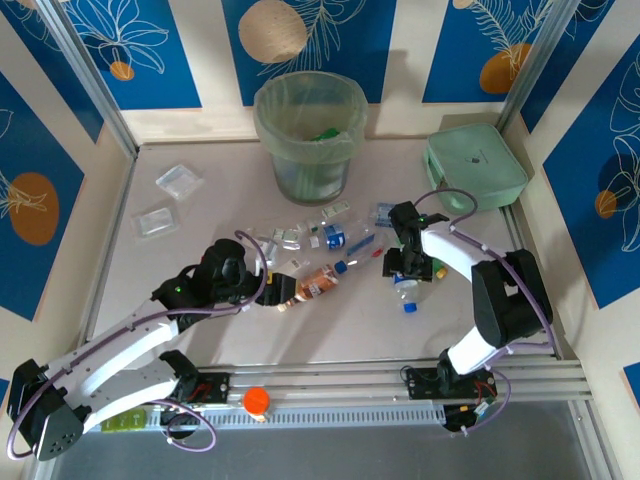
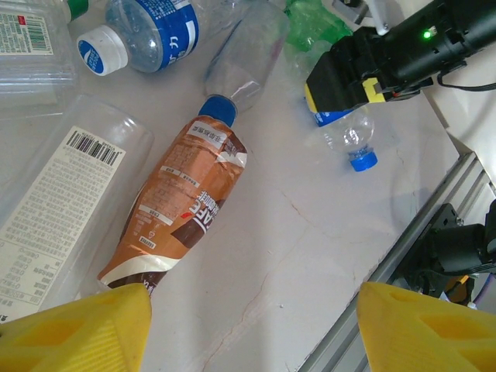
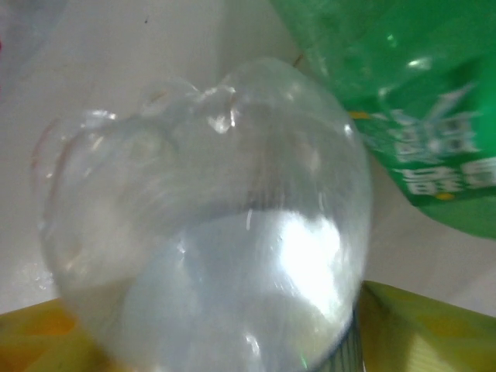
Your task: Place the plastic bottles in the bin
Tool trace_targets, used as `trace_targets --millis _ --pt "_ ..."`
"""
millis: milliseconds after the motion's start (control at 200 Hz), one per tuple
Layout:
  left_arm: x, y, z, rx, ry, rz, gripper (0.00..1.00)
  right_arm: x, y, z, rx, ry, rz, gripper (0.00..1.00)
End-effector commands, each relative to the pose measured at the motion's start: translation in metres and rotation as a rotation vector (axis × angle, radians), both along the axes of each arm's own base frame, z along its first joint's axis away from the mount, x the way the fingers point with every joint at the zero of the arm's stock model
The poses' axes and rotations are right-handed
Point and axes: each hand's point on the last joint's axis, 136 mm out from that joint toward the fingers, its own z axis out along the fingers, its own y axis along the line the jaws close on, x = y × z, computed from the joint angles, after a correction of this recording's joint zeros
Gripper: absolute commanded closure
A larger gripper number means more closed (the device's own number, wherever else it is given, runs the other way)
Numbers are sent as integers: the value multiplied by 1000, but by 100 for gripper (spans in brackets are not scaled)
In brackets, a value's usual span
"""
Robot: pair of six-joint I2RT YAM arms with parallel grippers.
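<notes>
Several plastic bottles lie in the middle of the table, in front of the pale green bin [image 1: 310, 135]. My left gripper [image 1: 278, 292] [image 2: 252, 302] is open and well above the table. The brown bottle [image 1: 316, 284] [image 2: 182, 198] lies just ahead of it, its base by the left finger [image 2: 77, 329], and nothing sits between the fingers. My right gripper [image 1: 408, 268] [image 3: 209, 310] is closing on a clear bottle [image 3: 201, 217] with a blue cap [image 1: 408, 307] [image 2: 362, 160], at its base. A green bottle [image 3: 418, 101] lies beside it.
A mint green square box [image 1: 475, 165] stands at the back right. Two flat clear trays [image 1: 178, 180] lie at the back left. A clear bottle with a white label [image 2: 62, 201] and a blue-labelled one [image 2: 151, 31] lie close to the brown bottle. An orange cap [image 1: 257, 401] rests on the front rail.
</notes>
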Motion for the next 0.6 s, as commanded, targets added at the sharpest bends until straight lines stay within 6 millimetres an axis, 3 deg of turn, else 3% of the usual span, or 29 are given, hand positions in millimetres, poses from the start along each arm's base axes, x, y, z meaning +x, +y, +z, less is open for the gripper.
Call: trace_targets --millis 0,380,595 --pt "-3 -1 5 -17 -19 -11 30 8 11 6 35 -20 20 31" --pt "-2 0 7 -13 -29 -5 29 4 15 5 64 -13 32 43" --pt "-3 0 22 -44 -33 -1 29 -8 24 18 84 -35 53 44"
